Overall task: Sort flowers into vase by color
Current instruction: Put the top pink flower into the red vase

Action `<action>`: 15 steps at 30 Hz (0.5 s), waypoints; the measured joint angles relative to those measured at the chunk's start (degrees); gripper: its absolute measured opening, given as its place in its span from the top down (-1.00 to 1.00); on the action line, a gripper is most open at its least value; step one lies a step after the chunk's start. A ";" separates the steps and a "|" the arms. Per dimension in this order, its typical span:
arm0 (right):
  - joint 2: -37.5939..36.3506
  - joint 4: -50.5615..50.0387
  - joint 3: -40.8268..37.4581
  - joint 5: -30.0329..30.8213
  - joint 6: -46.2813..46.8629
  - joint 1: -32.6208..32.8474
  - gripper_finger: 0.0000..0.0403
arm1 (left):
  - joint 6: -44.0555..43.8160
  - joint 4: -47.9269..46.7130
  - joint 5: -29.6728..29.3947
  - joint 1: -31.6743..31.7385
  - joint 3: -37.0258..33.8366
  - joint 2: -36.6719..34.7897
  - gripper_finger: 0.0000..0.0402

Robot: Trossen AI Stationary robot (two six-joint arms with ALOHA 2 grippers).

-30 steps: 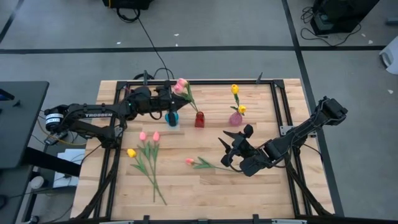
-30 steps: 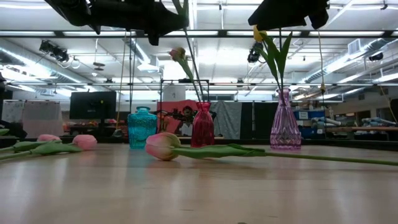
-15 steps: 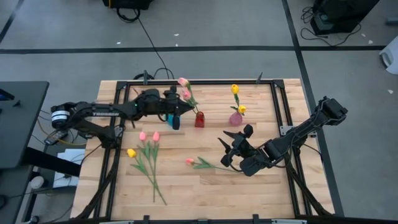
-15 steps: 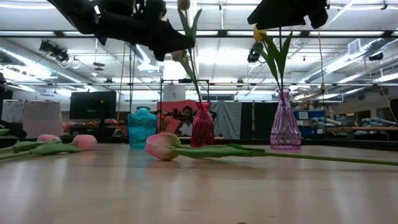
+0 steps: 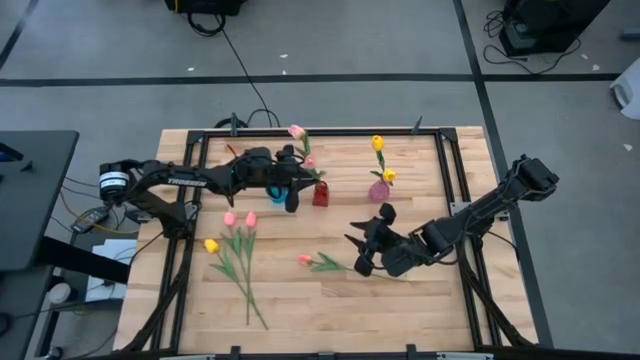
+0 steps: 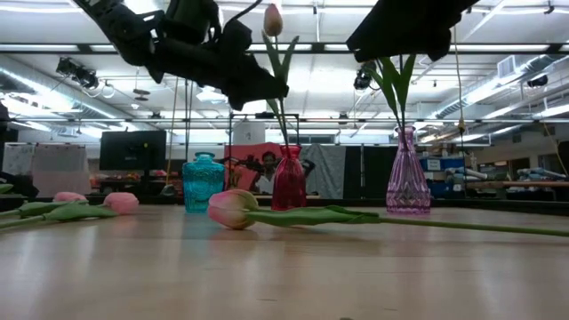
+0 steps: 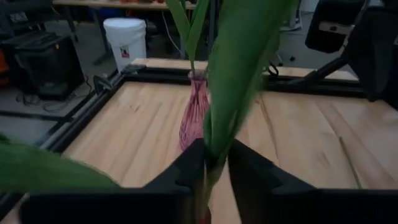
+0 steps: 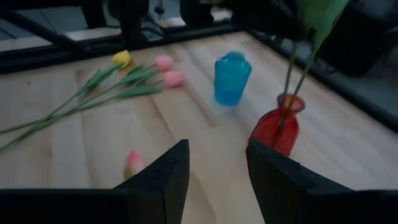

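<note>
High view hides much of the blue vase (image 5: pixel 276 192) under the left arm, whose left tool (image 5: pixel 291 192) sits at centre frame just left of the red vase (image 5: pixel 321 193). Only the left wrist view shows that tool pinching a green stem (image 7: pixel 219 134) between its fingers (image 7: pixel 189 171), with the pink-purple vase (image 7: pixel 194 118) beyond. In the low view the held pink tulip (image 6: pixel 274 19) stands near the top edge, its stem running down into the red vase; the tool itself is in view there, its fingertips at the stem above the vase. The right tool (image 5: pixel 363 251) hovers at lower centre, close to a lone pink tulip (image 5: pixel 305 259) lying on the tabletop (image 5: pixel 300 310); the right wrist view shows its fingers (image 8: pixel 163 176) spread and empty. Three more tulips (image 5: pixel 232 232), two pink and one yellow, lie at lower left. Two yellow tulips (image 5: pixel 379 145) stand in the pink-purple vase.
</note>
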 joint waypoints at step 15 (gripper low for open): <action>0.64 2.51 -1.04 -9.68 0.58 -1.19 0.16 | 2.72 -18.95 -0.80 -0.09 -0.02 -15.04 0.11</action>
